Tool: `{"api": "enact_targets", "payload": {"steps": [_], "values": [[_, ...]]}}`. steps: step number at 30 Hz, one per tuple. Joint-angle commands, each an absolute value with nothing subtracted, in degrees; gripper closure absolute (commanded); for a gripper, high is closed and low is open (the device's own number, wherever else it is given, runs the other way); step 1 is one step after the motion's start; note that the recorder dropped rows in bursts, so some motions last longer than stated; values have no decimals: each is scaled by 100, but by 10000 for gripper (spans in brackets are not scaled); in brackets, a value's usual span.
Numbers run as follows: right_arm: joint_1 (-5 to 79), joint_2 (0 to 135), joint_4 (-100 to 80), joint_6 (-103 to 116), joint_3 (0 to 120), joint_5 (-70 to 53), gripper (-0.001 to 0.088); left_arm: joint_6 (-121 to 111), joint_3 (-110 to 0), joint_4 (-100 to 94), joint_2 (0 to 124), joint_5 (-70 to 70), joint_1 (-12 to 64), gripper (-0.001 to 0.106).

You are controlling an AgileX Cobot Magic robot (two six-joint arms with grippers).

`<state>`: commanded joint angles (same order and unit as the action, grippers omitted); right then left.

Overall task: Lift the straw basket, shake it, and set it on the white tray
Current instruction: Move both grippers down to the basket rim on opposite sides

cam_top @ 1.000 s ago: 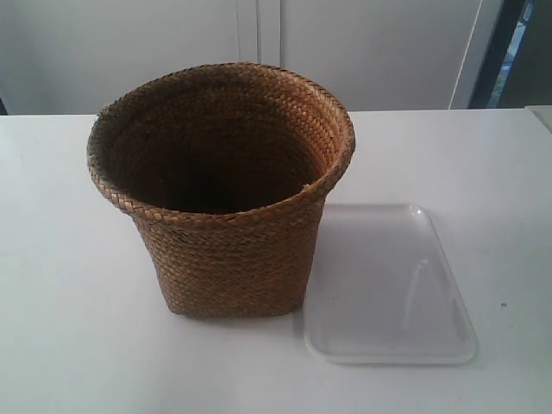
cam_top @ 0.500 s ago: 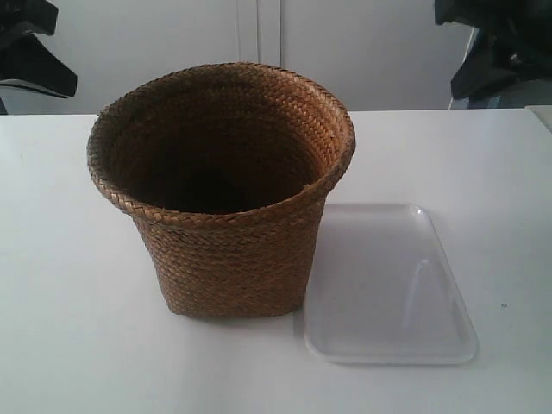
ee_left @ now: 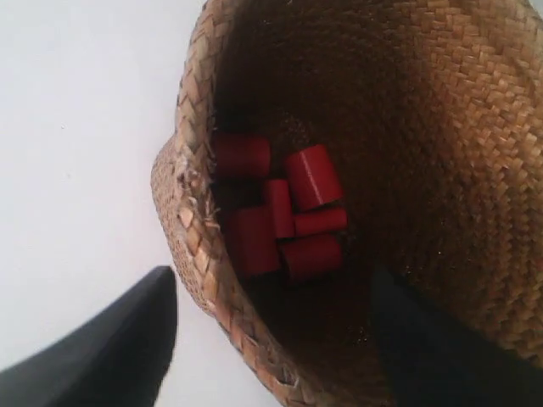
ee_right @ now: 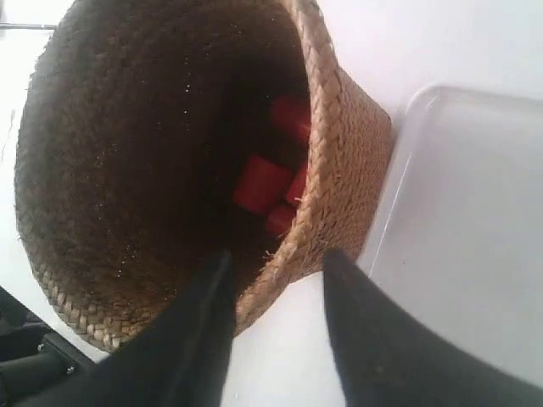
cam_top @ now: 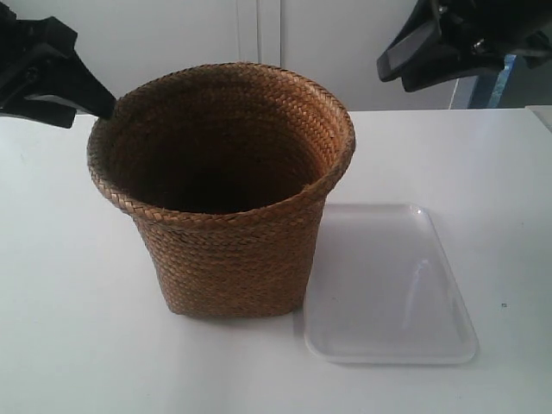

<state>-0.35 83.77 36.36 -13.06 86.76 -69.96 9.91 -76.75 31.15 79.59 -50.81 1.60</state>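
- One straw basket (cam_top: 224, 190): upright, mouth up, long axis vertical, wide braided rim at the top, narrower squarish base flat on the white table (cam_top: 69, 328).
- Placed left of centre in the exterior view, on the table, not on the tray.
- Inside it, six red cylinders (ee_left: 312, 176) counted in the left wrist view, lying on their sides in a loose heap on the bottom, several touching. Only about four partly seen in the right wrist view, the others hidden by the wall.
- One white tray (cam_top: 388, 285): flat on the table just beside the basket's base, at the exterior view's right, long axis running from near to far. Far corner tucked under the basket's flared rim as seen from that camera.
- Two grippers, both black.
- Left gripper (ee_left: 271, 284): released, jaws wide apart, one of its fingers (ee_left: 110, 348) outside the wall, the other over the dark inside, rim between them.
- Right gripper (ee_right: 278, 254): released too, jaws apart, rim ahead of them on the tray's side, nothing clamped.
- Arm at the exterior view's left (cam_top: 47, 73): tip close by the rim.
- Arm at the exterior view's right (cam_top: 448, 43): higher up, off to the basket's right.
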Motion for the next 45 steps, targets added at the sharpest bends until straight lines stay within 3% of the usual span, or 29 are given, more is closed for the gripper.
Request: {"api": "enact_targets", "payload": {"steps": [2,4,14,30,37,45], "values": [[-35,8433,3636,-1315,8676,-6996,220,991,-7675,3078,8026,-5054,160,299],[-35,8530,3622,-1318,8676,-6996,188,991,-7675,2932,8116,-5013,160,301],[-2,9089,3468,-1157,8676,-6996,188,1012,-7675,2894,8508,-4528,160,301],[897,9401,2631,-479,8740,-6553,189,1249,-7675,2543,8633,-4555,370,344],[1130,9623,2356,-74,9260,-6608,256,1090,-7805,2303,8637,-4561,539,362],[1306,9996,1756,93,9414,-6628,258,1047,-8233,2261,8731,-4652,539,371]]}}
